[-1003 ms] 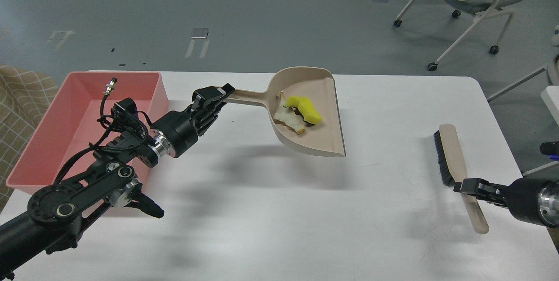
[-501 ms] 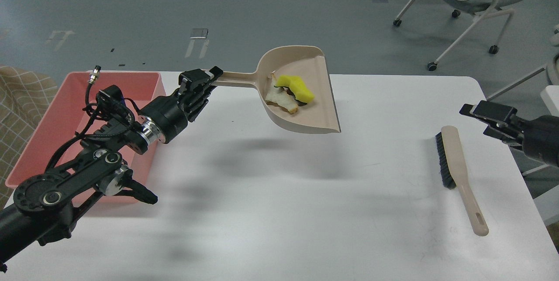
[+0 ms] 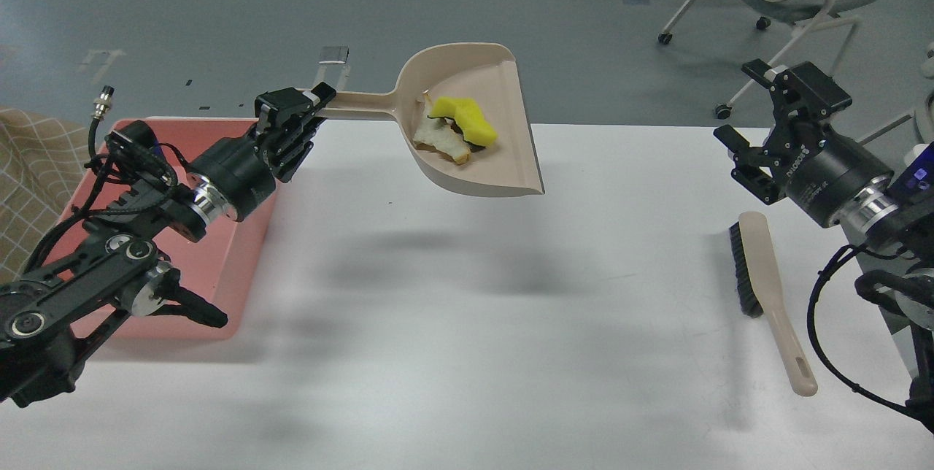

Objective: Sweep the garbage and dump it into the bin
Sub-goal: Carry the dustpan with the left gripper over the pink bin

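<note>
Dustpan [image 3: 474, 141] now higher, further left, garbage [image 3: 456, 131] inside; left gripper [image 3: 303, 109] clamped on handle; right gripper [image 3: 759, 112] spread, above brush [image 3: 762, 287].

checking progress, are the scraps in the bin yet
No, both scraps lie in the dustpan, which the left gripper holds in the air to the right of the bin.

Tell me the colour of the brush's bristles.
Black bristles on a beige brush; the head view shows them best.

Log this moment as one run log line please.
left gripper: shut on dustpan handle, dustpan raised | garbage: in dustpan | bin: not yet reached | right gripper: open, empty | brush: on table
</note>
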Available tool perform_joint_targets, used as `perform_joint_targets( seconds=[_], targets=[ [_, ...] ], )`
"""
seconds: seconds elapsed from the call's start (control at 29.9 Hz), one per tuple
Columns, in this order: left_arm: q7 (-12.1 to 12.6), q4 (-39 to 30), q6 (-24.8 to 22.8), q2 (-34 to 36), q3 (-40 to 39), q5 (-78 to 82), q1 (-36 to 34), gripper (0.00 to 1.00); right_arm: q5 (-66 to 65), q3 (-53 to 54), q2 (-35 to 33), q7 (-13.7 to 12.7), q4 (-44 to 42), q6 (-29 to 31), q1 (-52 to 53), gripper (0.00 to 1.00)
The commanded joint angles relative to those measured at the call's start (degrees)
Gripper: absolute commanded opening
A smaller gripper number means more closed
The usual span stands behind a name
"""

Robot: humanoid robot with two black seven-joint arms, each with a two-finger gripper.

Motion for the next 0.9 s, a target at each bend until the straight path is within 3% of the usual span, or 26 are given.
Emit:
perform_joint_targets(
  seconds=[0.0,0.07,0.1,0.17,0.27,0.53,0.64,0.87],
  targets=[
    [0.1,-0.2,-0.4,2.1,-2.7,-1.5,0.8,0.14,0.1,1.6,2.6,1.4,-0.4,0.0,-0.1,0.99],
    [0.0,-0.2,-0.6,3.7,-3.1,-1.6,0.8,0.14,0.7,2.5,3.3,4.0,-1.5,0.0,-0.4,0.99],
    [0.0,-0.2,-0.6,3.8,-3.1,-1.6,0.8,0.14,0.7,2.5,3.3,4.0,-1.5,0.0,-0.4,0.99],
    [-0.1,-0.2,-0.6,5.4,-3.2,-1.7,1.5,0.14,3.5,2.7,4.6,7.3,-4.1,0.0,-0.7,0.99],
    [-0.5,-0.2,-0.7,7.6,-4.7,-3.5,4.0,0.14,6.0,2.9,4.8,9.2,-7.2,0.0,-0.6,0.99],
    [-1.0,-0.1,-2.3,13.2,-7.6,-4.6,9.5,0.15,6.5,3.8,4.7,9.5,-9.1,0.0,-1.0,0.99],
    [-2.3,0.2,-2.9,15.7,-9.2,-7.5,12.3,0.15,6.5,3.8,4.7,10.2,-9.5,0.0,-1.4,0.99],
    [-3.1,1.3,-3.3,18.7,-9.7,-13.1,13.4,0.15,6.5,3.8,4.7,10.2,-10.7,0.0,-1.5,0.99]
  ],
)
